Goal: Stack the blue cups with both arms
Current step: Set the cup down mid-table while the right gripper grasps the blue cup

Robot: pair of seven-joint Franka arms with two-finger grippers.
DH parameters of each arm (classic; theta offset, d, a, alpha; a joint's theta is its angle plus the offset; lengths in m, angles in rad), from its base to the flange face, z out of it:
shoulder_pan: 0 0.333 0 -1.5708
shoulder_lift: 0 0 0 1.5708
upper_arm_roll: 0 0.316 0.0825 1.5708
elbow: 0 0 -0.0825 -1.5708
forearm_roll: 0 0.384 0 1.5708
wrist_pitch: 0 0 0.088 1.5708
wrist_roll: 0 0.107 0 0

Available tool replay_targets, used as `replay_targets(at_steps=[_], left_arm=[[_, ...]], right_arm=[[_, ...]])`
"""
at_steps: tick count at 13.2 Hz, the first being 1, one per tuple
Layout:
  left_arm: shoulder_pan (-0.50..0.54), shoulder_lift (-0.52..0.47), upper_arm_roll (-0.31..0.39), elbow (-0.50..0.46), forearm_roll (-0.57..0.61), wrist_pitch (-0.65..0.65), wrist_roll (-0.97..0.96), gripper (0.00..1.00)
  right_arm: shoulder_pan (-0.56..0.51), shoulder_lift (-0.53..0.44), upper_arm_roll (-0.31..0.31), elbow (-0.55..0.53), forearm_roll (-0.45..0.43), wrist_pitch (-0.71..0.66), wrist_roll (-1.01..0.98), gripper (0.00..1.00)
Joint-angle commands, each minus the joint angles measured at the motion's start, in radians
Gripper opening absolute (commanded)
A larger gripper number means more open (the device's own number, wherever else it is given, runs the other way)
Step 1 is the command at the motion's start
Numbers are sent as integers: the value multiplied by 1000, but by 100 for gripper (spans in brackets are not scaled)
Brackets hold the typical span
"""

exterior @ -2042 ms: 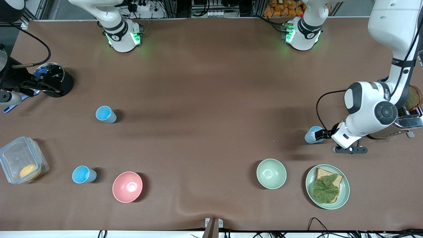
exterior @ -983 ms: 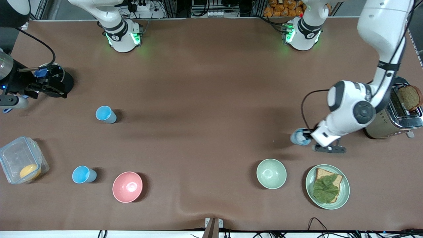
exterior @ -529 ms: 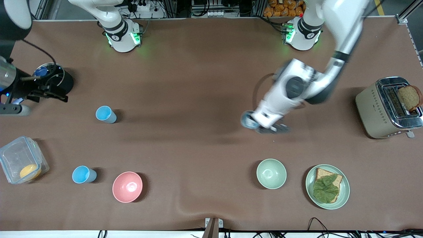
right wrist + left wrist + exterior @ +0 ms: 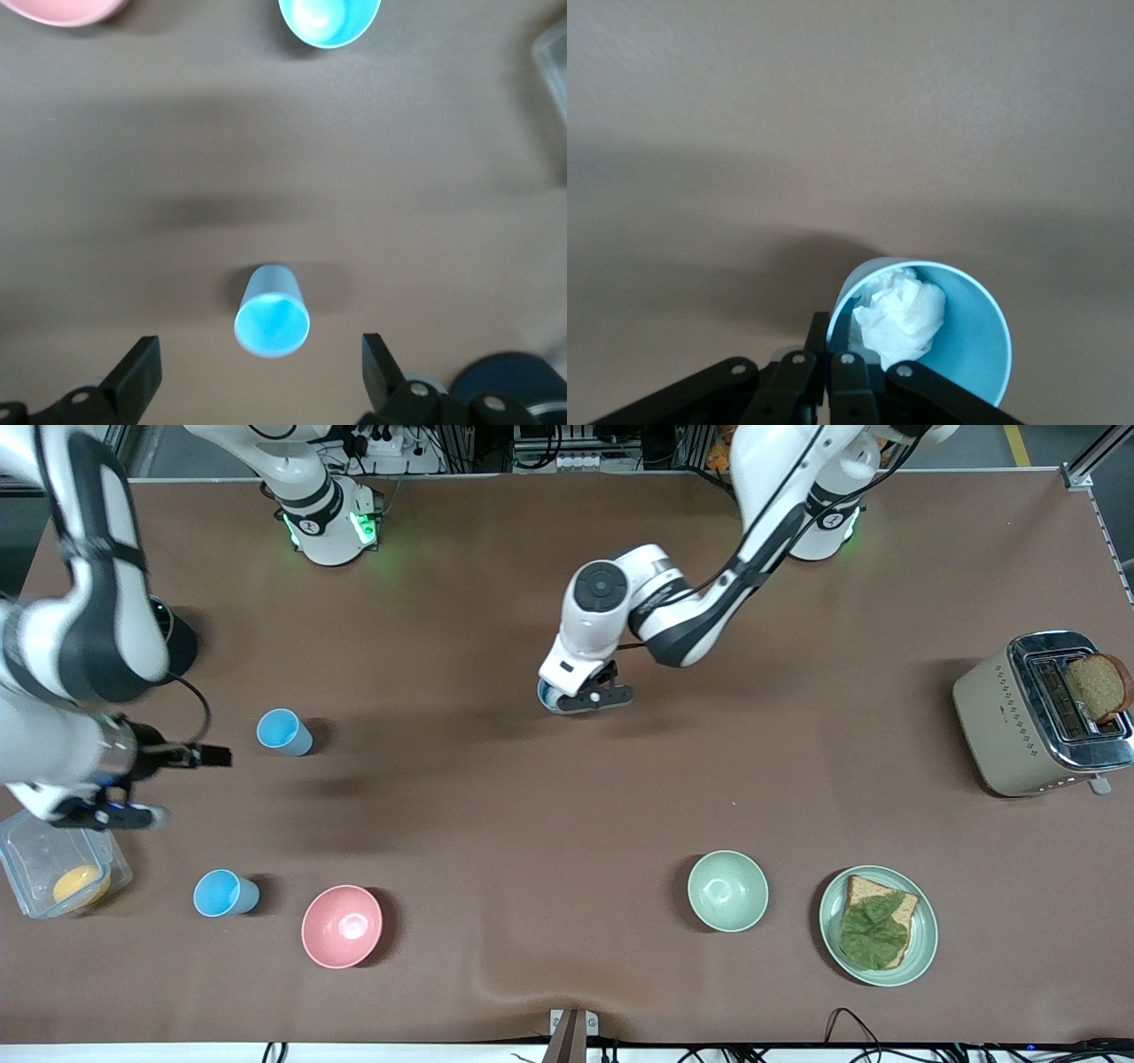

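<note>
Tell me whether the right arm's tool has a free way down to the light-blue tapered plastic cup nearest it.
Probably yes. The right tool is open and hangs by the light-blue tapered plastic cup, whose mouth shows between its fingers in the right wrist view. Only bare brown table surrounds the cup; nothing blocks it.

The right gripper (image 4: 208, 756) hangs wide open just beside an upright blue cup (image 4: 283, 732), with bare worktop (image 4: 461, 815) between its fingers and the cup on either flank, as the right wrist view (image 4: 272, 312) shows. Below that gripper toward the front camera stand a second blue cup (image 4: 225, 893), a pink bowl (image 4: 342, 926) and a clear container (image 4: 55, 863), which crowd that edge. A black pot (image 4: 174, 641) stands near the right arm. The left gripper (image 4: 580, 695), clamped on a cup holding crumpled paper (image 4: 902, 314), has open worktop all around it; the green bowl (image 4: 727, 890), plate (image 4: 921, 952) and toaster (image 4: 1019, 717) lie well apart.
</note>
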Motion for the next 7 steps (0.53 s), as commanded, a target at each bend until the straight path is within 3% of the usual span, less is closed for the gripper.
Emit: replay_targets(at_steps=[1, 2, 5, 7], left_arm=[[-8, 41, 11, 62, 70, -6, -52, 54], [-7, 30, 11, 62, 72, -7, -56, 100], [8, -42, 3, 64, 72, -65, -52, 100], [13, -143, 6, 70, 60, -169, -47, 100]], right_arm=[[0, -9, 3, -137, -23, 105, -5, 100], [-3, -9, 3, -172, -23, 130, 2, 100], [-7, -45, 1, -292, -23, 153, 13, 100], [-7, -136, 1, -437, -25, 214, 13, 100]])
